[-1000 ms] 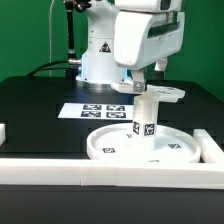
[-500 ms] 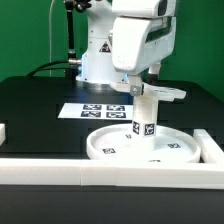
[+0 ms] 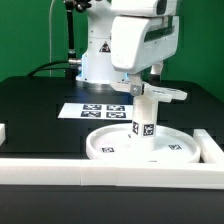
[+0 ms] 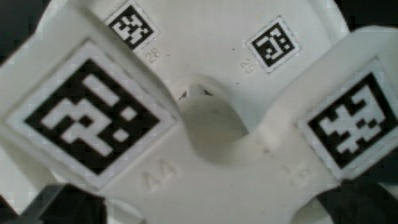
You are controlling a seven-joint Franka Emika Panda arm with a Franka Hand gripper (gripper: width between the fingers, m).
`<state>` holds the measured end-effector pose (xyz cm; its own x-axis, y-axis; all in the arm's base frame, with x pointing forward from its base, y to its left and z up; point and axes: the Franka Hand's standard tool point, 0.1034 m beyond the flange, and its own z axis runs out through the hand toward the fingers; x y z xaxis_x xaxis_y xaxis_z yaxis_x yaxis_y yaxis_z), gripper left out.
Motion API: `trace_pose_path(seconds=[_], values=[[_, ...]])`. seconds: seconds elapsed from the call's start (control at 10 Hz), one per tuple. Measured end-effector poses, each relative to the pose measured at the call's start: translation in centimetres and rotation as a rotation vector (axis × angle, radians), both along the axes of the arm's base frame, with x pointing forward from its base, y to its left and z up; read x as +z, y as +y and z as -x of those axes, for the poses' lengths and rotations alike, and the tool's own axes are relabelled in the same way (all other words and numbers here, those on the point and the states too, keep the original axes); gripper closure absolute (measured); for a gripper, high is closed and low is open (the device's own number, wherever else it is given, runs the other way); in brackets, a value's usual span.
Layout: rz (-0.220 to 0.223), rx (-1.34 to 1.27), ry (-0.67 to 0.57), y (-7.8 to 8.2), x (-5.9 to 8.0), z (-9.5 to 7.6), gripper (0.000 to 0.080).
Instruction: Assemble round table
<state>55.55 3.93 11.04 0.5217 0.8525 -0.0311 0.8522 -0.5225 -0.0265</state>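
Table [image 3: 40, 105]: black, flat, edged by long white border rails [image 3: 100, 172] at the front and at both sides of the exterior view.
Round disc [image 3: 120, 135]: lying flat inside the front rail, rim upward, towards the exterior view's right; tags on its floor too small to read.
Marker board [image 3: 98, 110]: flat on the table behind the disc, well apart from it.
Cylinder leg [image 3: 146, 118]: standing on the disc near its middle, long axis vertical, two tags facing the camera; foot in plain view.
Cross-shaped piece [image 3: 165, 93]: level at the top of the leg, one arm reaching to the exterior view's right; in the wrist view [image 4: 214, 120] filling the picture, two arms with large tags, all ends cut off.
Gripper [image 3: 138, 88]: pointing straight down at the leg's top, beside the cross; fingertips hidden by its own body, so clenched or released cannot be told.
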Motion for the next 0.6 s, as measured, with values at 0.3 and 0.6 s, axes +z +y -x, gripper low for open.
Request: trace_pose_path(seconds=[0.3, 0.6], values=[[0.003, -0.067, 0.0, 0.65, 0.15, -0.18, 0.015], [0.003, -0.06, 0.005, 0.02, -0.08, -0.06, 0.015]])
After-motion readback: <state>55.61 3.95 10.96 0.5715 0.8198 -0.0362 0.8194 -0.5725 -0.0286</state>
